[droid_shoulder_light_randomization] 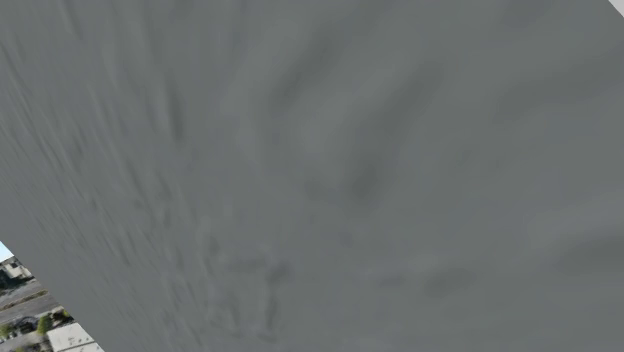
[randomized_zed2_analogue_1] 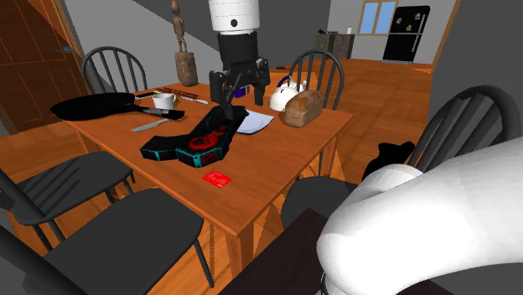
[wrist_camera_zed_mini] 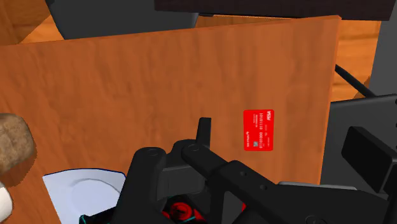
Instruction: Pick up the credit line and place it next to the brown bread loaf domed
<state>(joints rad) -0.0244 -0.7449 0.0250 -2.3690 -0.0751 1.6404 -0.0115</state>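
Note:
The credit card is a small red card [randomized_zed2_analogue_1: 217, 178] lying flat on the wooden table [randomized_zed2_analogue_1: 277, 163], near its front edge in the second exterior view. The wrist view has the card [wrist_camera_zed_mini: 258, 130] beyond the hand, close to the table's edge. The brown domed bread loaf [randomized_zed2_analogue_1: 302, 107] stands at the table's far right corner, and part of the loaf [wrist_camera_zed_mini: 14, 141] is in the wrist view. My gripper [randomized_zed2_analogue_1: 240, 102] hangs above the middle of the table, open and empty, well back from the card.
Under the gripper lies a black, red and teal gadget [randomized_zed2_analogue_1: 197, 141], with a white plate [randomized_zed2_analogue_1: 256, 122] beside it. A white teapot [randomized_zed2_analogue_1: 281, 96], mug [randomized_zed2_analogue_1: 164, 100], knife [randomized_zed2_analogue_1: 155, 124] and black pan [randomized_zed2_analogue_1: 92, 106] sit further back. Dark chairs [randomized_zed2_analogue_1: 109, 180] ring the table. A grey surface [droid_shoulder_light_randomization: 320, 170] faces the shoulder camera.

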